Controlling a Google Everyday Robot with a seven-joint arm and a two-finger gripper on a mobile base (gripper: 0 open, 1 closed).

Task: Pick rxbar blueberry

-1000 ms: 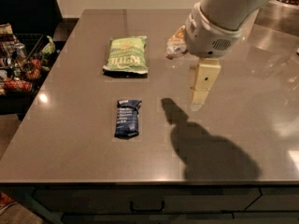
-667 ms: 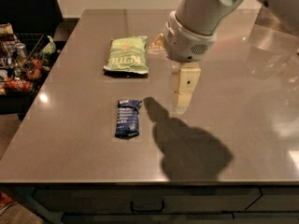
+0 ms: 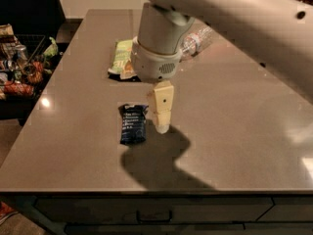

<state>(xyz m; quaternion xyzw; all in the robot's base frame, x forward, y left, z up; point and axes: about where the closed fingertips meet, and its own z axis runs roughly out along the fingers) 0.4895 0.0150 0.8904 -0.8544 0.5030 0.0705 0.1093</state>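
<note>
The desk (image 3: 234, 131) fills most of the view; it has a smooth grey-brown top, and below its front edge there are dark drawers (image 3: 146, 213). The robot arm (image 3: 230, 13) comes in from the upper right side and crosses over the back part of the desk. Its round grey wrist part (image 3: 156, 62) hangs above the middle of the top. On the floor side at the left, beside the desk, there is a dark wire basket (image 3: 22, 58) with many small colourful packages inside.

A green chip bag (image 3: 119, 58) lies flat on the desk behind the wrist, and the wrist hides part of it. A clear water bottle (image 3: 198, 38) lies on its side to the right of the bag, also partly behind the arm.

The gripper (image 3: 162, 125) is cream-coloured and points straight down from the wrist, with its tip low over the desk. If it is open or closed, I cannot tell from this side. Its dark shadow (image 3: 156, 163) falls on the desk toward the front edge.

The rxbar blueberry (image 3: 133, 124) lies flat on the desk, just beside the gripper on its left in the view. It is a small dark blue wrapper with white text, with the long side running front to back, well apart from the chip bag.
</note>
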